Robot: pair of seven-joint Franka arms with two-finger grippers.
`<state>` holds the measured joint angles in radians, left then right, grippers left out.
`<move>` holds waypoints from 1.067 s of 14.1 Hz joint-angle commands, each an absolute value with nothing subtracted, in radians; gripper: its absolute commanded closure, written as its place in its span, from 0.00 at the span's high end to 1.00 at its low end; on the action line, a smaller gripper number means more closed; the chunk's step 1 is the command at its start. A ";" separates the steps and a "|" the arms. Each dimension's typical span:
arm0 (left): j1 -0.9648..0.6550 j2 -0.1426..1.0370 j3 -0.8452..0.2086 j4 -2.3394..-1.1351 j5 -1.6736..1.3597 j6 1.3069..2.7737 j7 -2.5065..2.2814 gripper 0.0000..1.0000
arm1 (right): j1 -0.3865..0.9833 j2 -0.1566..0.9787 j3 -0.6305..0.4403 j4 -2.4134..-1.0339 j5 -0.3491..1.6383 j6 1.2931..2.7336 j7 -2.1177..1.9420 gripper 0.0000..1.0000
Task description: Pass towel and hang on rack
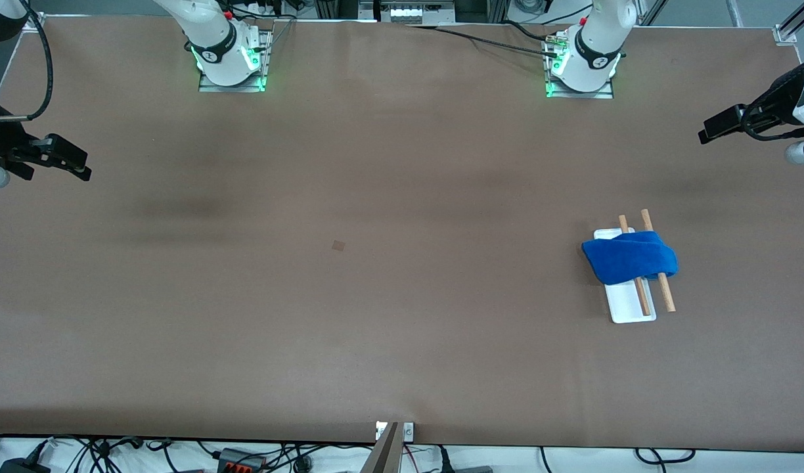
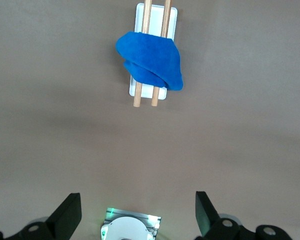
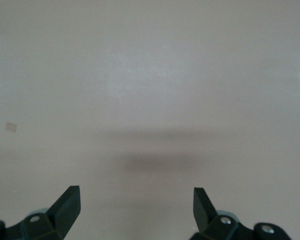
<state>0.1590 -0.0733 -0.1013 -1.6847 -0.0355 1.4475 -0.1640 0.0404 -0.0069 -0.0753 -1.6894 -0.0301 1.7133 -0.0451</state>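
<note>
I log the rack [image 1: 628, 309] toward the left arm's end of the table, nearer the front edge than the arm bases, with the towel [image 1: 629, 261] draped across both of its rods and one fold hanging off the base; the left wrist view shows the same towel [image 2: 152, 61] bunched over the rods [image 2: 145, 95]. The left gripper [image 2: 137, 215] hangs high over the left arm's end edge, fingers wide apart and empty. The right gripper [image 3: 135, 212] waits over the right arm's end edge, fingers likewise spread, holding nothing.
</note>
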 commanded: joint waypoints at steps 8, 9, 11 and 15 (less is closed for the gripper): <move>0.161 -0.095 -0.109 -1.713 -0.012 1.499 -0.031 1.00 | 0.034 -0.011 -0.066 -1.692 -0.029 1.700 -0.057 1.00; 0.161 -0.095 -0.109 -1.713 -0.012 1.499 -0.032 1.00 | 0.034 -0.006 -0.066 -1.692 -0.029 1.700 -0.058 1.00; 0.160 -0.097 -0.117 -1.712 -0.012 1.497 -0.032 1.00 | 0.032 -0.003 -0.066 -1.692 -0.029 1.695 -0.058 1.00; 0.156 -0.100 -0.117 -1.710 -0.012 1.497 -0.029 1.00 | 0.032 -0.003 -0.066 -1.690 -0.031 1.678 -0.058 1.00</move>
